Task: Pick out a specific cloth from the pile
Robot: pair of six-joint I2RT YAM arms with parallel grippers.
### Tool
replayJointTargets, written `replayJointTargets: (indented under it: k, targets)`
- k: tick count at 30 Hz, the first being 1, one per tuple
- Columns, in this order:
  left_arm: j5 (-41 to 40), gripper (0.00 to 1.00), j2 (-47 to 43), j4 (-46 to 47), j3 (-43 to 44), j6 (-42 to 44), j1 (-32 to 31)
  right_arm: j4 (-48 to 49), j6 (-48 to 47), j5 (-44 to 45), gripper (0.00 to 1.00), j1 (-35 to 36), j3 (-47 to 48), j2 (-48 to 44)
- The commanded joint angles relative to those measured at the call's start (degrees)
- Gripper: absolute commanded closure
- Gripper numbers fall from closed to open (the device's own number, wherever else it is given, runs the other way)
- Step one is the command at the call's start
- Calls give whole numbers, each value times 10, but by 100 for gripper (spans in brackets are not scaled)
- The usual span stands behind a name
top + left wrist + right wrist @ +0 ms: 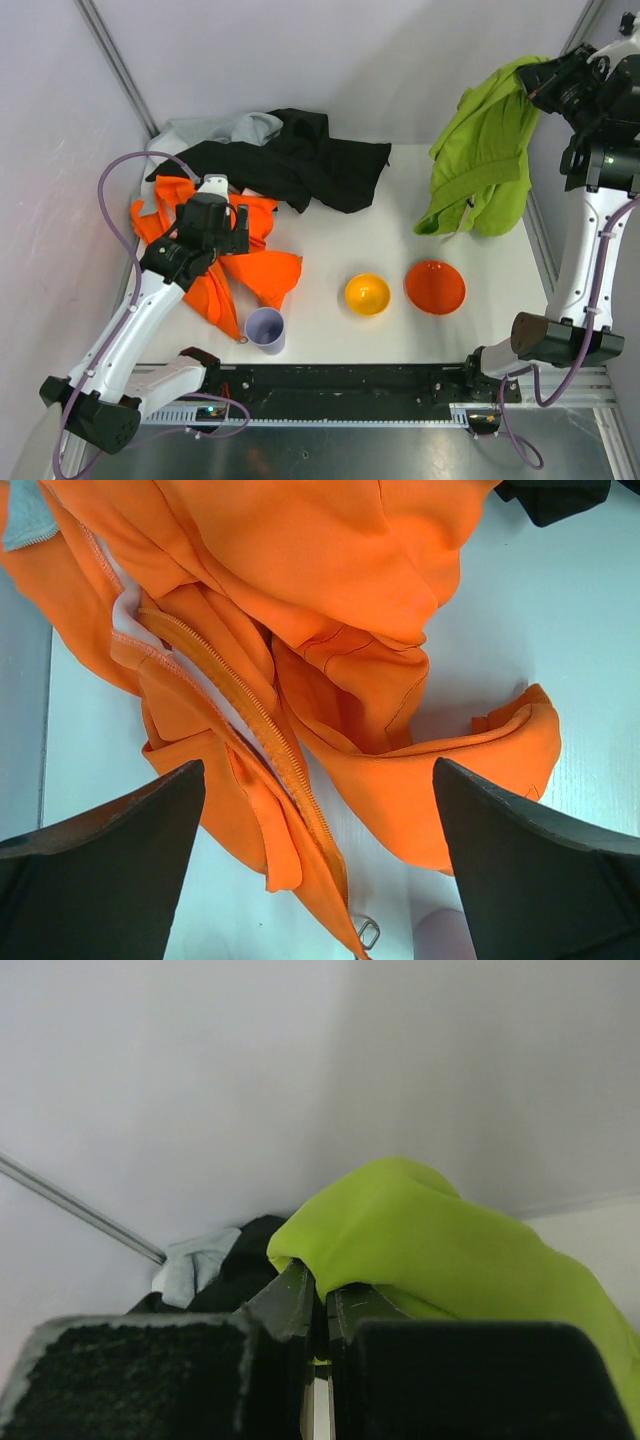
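The cloth [482, 150] is clamped in the raised right hand [322, 1305], hung lengthwise toward the desk [380, 240], well right of the pile [290, 155]; the left hand [318, 780] is held apart.

Quick count: four garments in all, one each of lime-green cloth [485, 150], orange garment [268, 276], black garment [320, 165] and light grey garment [250, 127]. Two bowls on the near side, a yellow bowl [367, 294] and an orange bowl [434, 287]. Only one cup [265, 329], lilac, left of the bowls.
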Motion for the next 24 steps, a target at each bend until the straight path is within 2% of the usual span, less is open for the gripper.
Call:
replayJointTargets:
  k: [1,13,21,24]
  targets:
    - [10,0,1,18,1,-6,-4,58,-2,-11,100,-5,-53,-8]
    - [59,0,26,34,42,-70,-4,85,-49,-8,100,-24,-351,-43]
    - [92,1,10,49,51,-80,-4,28,-78,-19,100,-23,-421,74]
    - [102,0,-2,53,53,-85,-4,17,-83,1,100,-13,-434,123]
